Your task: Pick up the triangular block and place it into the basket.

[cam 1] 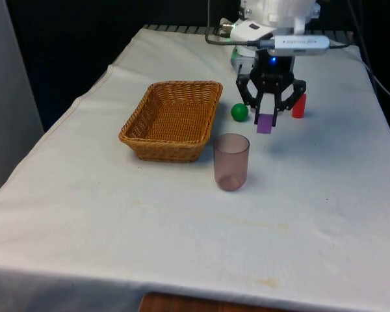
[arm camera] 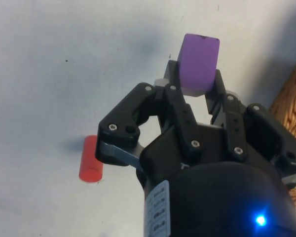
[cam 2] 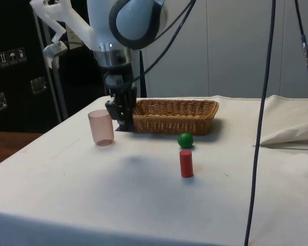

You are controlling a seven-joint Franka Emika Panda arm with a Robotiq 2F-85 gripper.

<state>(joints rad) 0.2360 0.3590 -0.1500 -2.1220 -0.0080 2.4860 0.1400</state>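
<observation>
The purple block (cam 1: 264, 123) is pinched between the jaws of the gripper (cam 1: 266, 117) and held clear of the tabletop (cam 1: 312, 195), near the wicker basket (cam 1: 172, 120), with the green ball (cam 1: 239, 112), red cylinder (cam 1: 299, 106) and translucent pink cup (cam 1: 231, 162) standing nearby.
</observation>
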